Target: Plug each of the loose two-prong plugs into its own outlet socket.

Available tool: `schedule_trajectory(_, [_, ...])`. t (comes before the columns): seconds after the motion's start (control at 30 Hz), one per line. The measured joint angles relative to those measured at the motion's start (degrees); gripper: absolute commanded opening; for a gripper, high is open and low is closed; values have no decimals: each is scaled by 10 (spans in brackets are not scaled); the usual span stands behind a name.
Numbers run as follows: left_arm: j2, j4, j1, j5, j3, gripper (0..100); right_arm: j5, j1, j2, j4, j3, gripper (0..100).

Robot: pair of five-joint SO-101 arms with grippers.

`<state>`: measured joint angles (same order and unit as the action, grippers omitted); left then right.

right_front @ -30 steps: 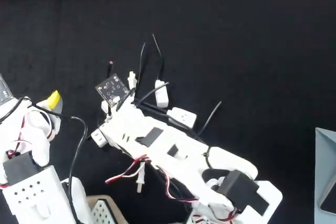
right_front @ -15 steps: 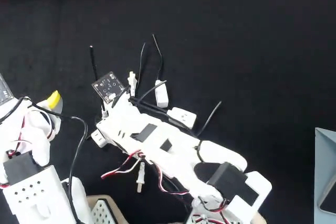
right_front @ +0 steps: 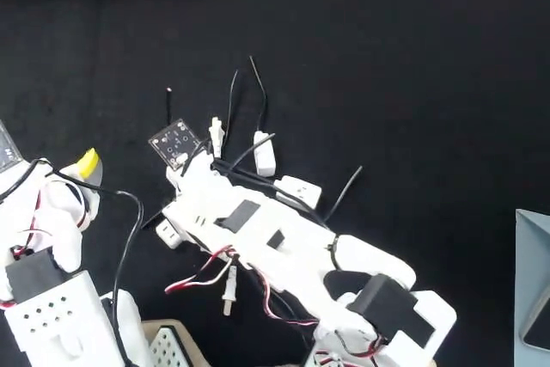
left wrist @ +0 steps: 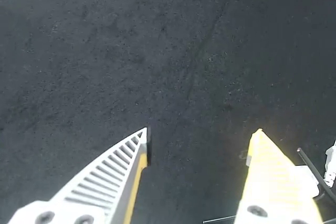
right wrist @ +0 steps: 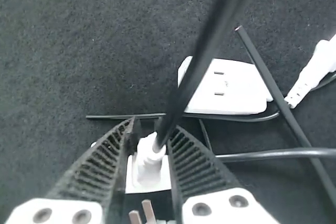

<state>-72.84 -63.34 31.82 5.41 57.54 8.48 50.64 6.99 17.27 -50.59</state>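
The right wrist view shows us what the high view hides: the right gripper (right wrist: 151, 129) is clenched on a white two-prong plug (right wrist: 148, 162), whose black cable (right wrist: 210, 40) rises between the fingers. An outlet socket (right wrist: 227, 88) with 2 slots lies on the worktop (right wrist: 63, 35) just beyond the gripper, apart from the plug. In the left wrist view, the left gripper (left wrist: 202, 130) is spread wide over bare worktop. Against 0.5 s ago, the right arm (right_front: 284, 242) sits slightly further right, and the cable tip beyond it lies nearer.
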Motion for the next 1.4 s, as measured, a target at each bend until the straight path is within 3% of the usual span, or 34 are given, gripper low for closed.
schedule_trajectory(0.43, [0, -3, 0, -7, 18, 299, -76, 2, 26, -115, -85, 11])
schedule_trajectory(0.63, [0, -58, -15, -73, 18, 299, -80, 3, 58, -117, -116, 11])
schedule_trajectory(1.03, [0, -148, -113, -187, 18, 299, -98, 4, 72, -97, -123, 11])
schedule_trajectory(1.27, [0, -200, -126, -309, 18, 299, -98, 4, 77, -96, -123, 11])
schedule_trajectory(1.4, [0, -207, -126, -331, 18, 299, -98, 4, 78, -96, -123, 11])
